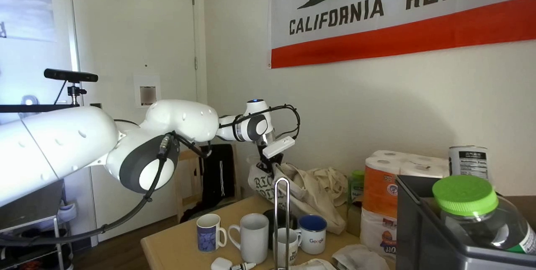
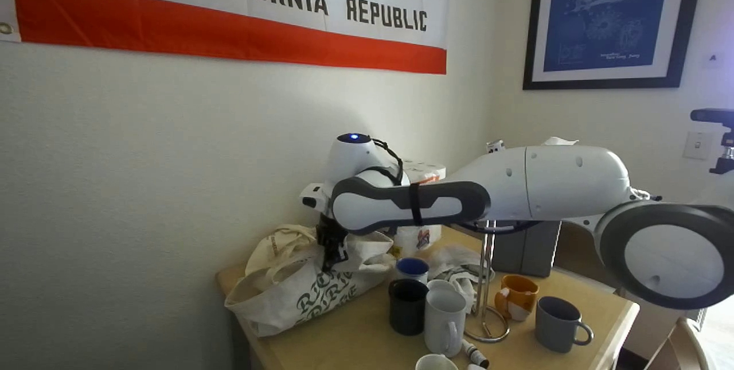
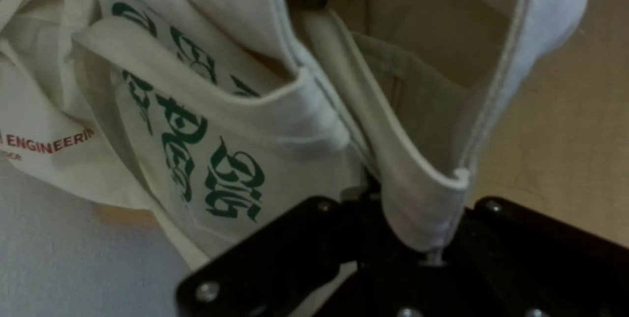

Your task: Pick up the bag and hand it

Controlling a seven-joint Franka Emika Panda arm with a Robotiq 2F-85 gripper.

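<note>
Pinching bag (image 2: 321, 295) by rim — room on tabletop (image 2: 355, 333) beside mugs (image 2: 444, 321)

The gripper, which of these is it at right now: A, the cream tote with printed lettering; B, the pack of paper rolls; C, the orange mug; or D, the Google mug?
A: in both exterior views the gripper is at the cream tote, and the wrist view shows the tote's cloth caught in its closed jaws.
</note>
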